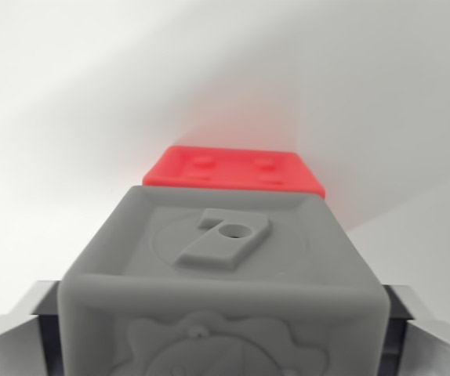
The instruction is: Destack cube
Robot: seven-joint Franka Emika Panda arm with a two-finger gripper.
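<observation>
Gripper fingers (pixel 29 333) are seen flanking the grey cube (pixel 223 274) on both sides at the frame's bottom edge, apparently closed against its flanks, though contact itself is hidden. Beyond the grey cube, a red cube (pixel 235 169) is seen on the white surface (pixel 68 117). The grey cube appears still stacked on the red one; separation is judged to remain. No containers are shown.

Grey cube (pixel 223 274) fills the lower half of the wrist view, upright, a raised numeral 7 with a round hole on its top face, a relief figure on the near side. Beyond it, a red cube (pixel 234 170) shows only one side, round studs visible.
</observation>
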